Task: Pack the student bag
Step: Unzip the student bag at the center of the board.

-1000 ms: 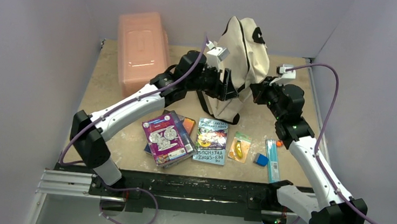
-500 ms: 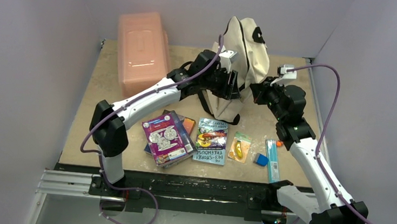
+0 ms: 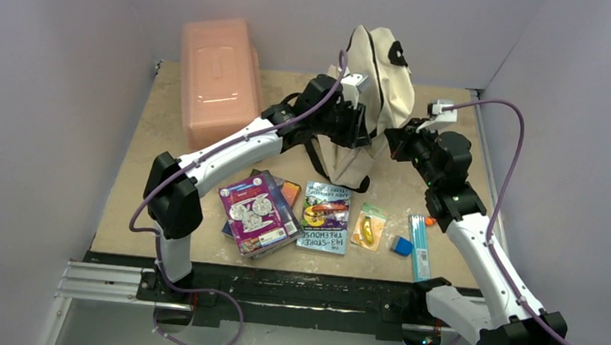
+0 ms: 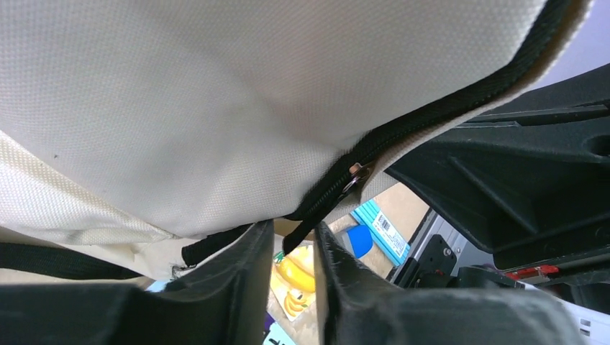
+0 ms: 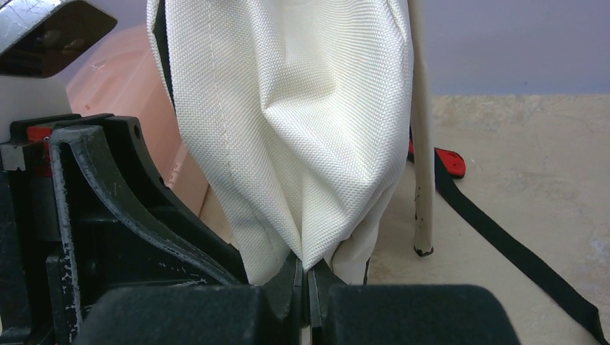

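Barely started tbh. Bag point(image 3: 377, 79) stands at 12 o'clock on the bench point(image 3: 163, 143), zip point(image 4: 403, 129) looks mostly shut. Right pincer point(image 5: 308, 277) pinches its cloth; left pincer point(image 4: 288, 287) is narrowly spread around the zip's tail. Books point(image 3: 255, 211), pens point(image 3: 419, 245) lie loose at 6 o'clock. Scuffed tan board, pink box point(image 3: 214, 77) at 10, plain lilac walls point(image 3: 44, 74).

Place: robotics lab cell.
Walls: plain lilac panels point(image 3: 33, 99) on three sides of the left gripper point(image 3: 361, 133).
Base: aluminium rail point(image 3: 101, 281) on the near side.
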### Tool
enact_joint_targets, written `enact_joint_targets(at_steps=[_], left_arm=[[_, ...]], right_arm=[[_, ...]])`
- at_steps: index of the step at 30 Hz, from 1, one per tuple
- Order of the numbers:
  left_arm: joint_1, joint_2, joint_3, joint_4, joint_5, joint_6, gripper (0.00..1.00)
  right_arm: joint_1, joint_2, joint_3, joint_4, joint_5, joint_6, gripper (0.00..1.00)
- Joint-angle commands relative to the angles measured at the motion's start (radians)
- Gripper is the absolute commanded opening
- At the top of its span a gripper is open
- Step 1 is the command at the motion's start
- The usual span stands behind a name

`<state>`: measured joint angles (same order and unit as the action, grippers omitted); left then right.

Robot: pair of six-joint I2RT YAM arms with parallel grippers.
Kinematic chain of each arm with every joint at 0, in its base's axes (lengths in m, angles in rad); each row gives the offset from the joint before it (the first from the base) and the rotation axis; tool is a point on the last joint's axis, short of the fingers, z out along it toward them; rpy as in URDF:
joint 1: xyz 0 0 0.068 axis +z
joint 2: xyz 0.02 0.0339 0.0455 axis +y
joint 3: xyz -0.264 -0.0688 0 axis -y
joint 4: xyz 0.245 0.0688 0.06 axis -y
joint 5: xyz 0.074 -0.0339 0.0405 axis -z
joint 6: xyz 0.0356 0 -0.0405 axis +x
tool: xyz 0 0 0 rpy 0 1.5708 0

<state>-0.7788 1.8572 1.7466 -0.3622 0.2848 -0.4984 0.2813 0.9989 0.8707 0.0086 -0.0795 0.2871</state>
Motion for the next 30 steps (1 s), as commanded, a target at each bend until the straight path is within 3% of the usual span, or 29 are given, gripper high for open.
enact_joint_targets(at_steps=[1,3,6,14,18,23,27,30], left_arm=[[-0.004,-0.004,0.040,0.048,0.032,-0.019,0.16],[-0.004,-0.017,0.037,0.055,0.054,-0.026,0.00],[0.001,-0.075,0.024,0.089,0.071,-0.093,0.00],[0.104,-0.124,0.095,0.365,0.233,-0.596,0.00],[0.127,-0.096,0.176,0.458,0.209,-0.761,0.00],[0.190,-0.034,0.322,0.414,0.119,-0.835,0.00],[0.242,0.020,0.443,0.260,0.096,-0.852,0.00],[0.241,0.029,0.434,0.340,0.166,-0.828,0.00]], right_arm=[[-0.003,-0.024,0.033,0.101,-0.031,-0.012,0.00],[-0.002,-0.017,0.038,0.084,-0.012,-0.027,0.00],[-0.001,-0.009,0.021,0.089,0.042,-0.103,0.00],[-0.002,0.027,-0.041,0.208,0.153,-0.158,0.00],[0.021,0.021,-0.092,0.292,0.217,-0.220,0.00],[0.039,-0.003,-0.152,0.373,0.309,-0.276,0.00],[0.045,0.000,-0.149,0.350,0.339,-0.247,0.00],[0.057,0.025,-0.106,0.291,0.296,-0.233,0.00]])
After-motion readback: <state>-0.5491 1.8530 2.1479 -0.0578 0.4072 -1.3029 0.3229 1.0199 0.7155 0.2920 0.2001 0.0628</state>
